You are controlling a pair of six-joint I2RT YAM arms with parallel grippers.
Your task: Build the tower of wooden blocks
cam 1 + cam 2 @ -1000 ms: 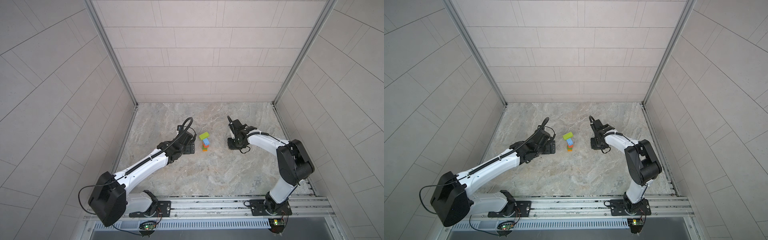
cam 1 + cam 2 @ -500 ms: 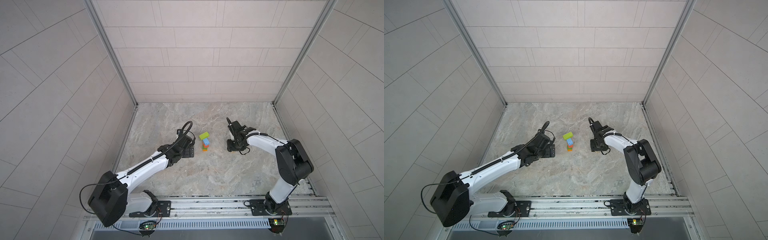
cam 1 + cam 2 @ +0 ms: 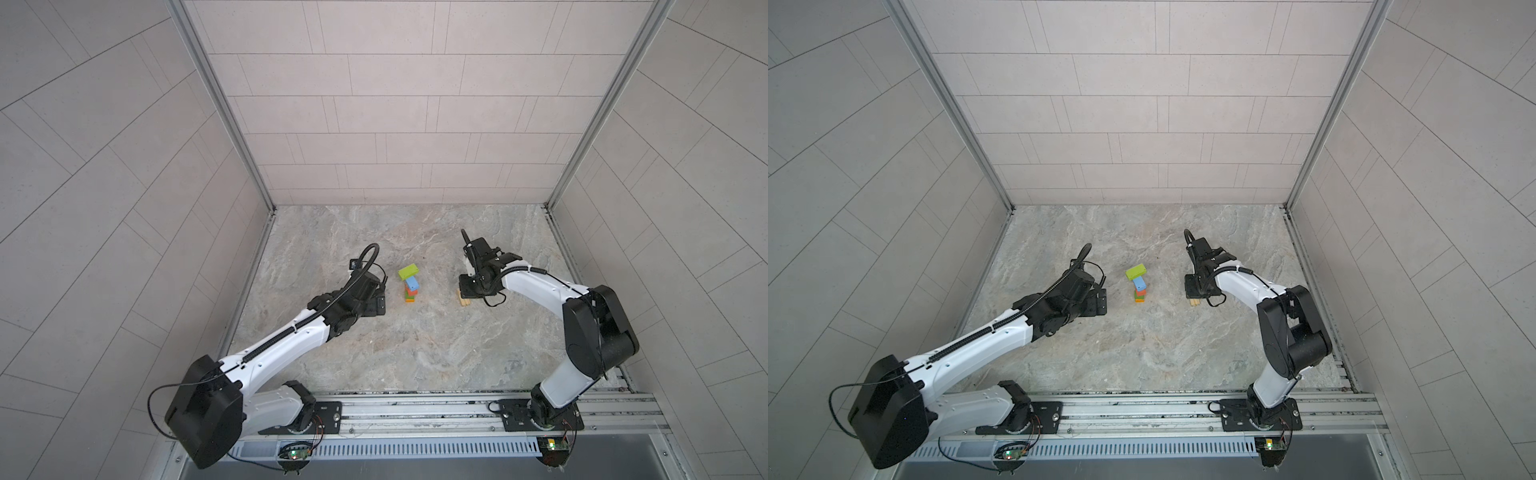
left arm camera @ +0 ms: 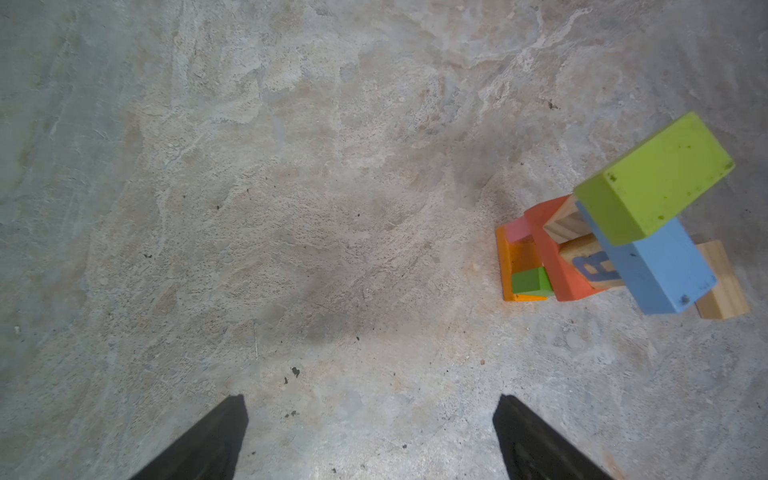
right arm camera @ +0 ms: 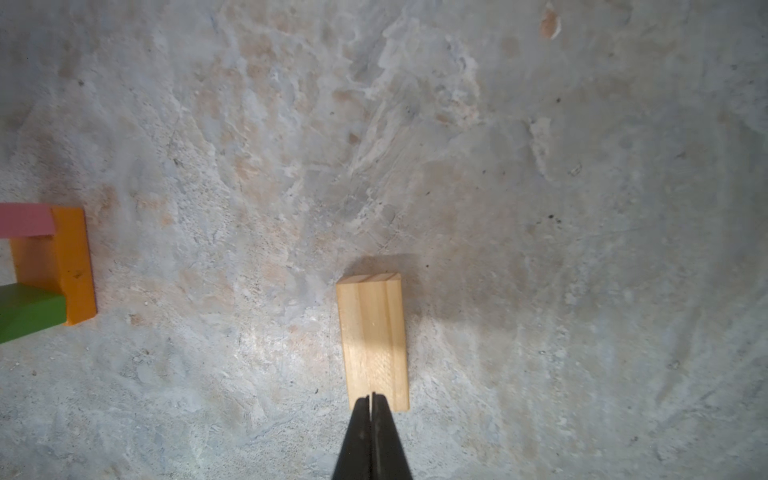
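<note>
Resting pinched together with nothing between its fingers, the right gripper [image 5: 371, 400] sits over the near end of a plain wood block [image 5: 374, 336]. Whether the tips press on the wood or hang just above it cannot be told. That block lies flat on the stone floor [image 3: 415, 353], to the right of the tower [image 3: 410, 284] and well apart from it.

The tower stands mid-floor on an orange base. Its lime block [image 4: 652, 178] sits on top, turned askew across the blue block [image 4: 660, 270], which itself juts past the pieces below.

The left gripper [image 4: 370, 415] is spread wide and empty, low on the tower's left side.

Closed tips cannot take the block, and a downward push would likely skid or tip it rather than lift it. Later, a hard or off-centre placement on that crooked lime top could topple the stack. A sideways drift of the left arm could clip it too.
</note>
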